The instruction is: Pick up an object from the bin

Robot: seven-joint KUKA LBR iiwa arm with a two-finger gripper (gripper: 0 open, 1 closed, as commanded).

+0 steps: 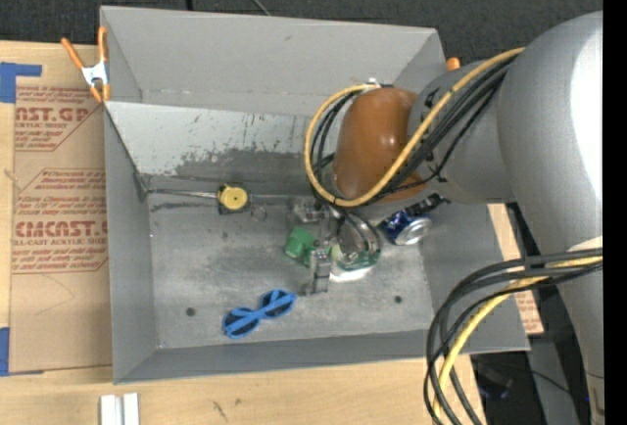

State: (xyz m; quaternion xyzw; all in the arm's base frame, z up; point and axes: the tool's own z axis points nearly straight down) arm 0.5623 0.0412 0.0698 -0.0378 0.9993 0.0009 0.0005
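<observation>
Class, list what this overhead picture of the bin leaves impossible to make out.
Camera view: blue-silver thing, mostly hidden beneath the orange wrist cover.
Camera view: green thing, partly covered by the claw; kind unclear.
Camera view: small yellow round thing, too small to identify.

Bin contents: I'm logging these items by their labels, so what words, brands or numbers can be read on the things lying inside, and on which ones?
No text can be read on anything in the bin.
Yellow round piece: no lettering seen.
Blue looped piece: no lettering seen.
Green piece: no lettering seen.
Blue and silver thing under the arm: any print is too blurred to read.
</observation>
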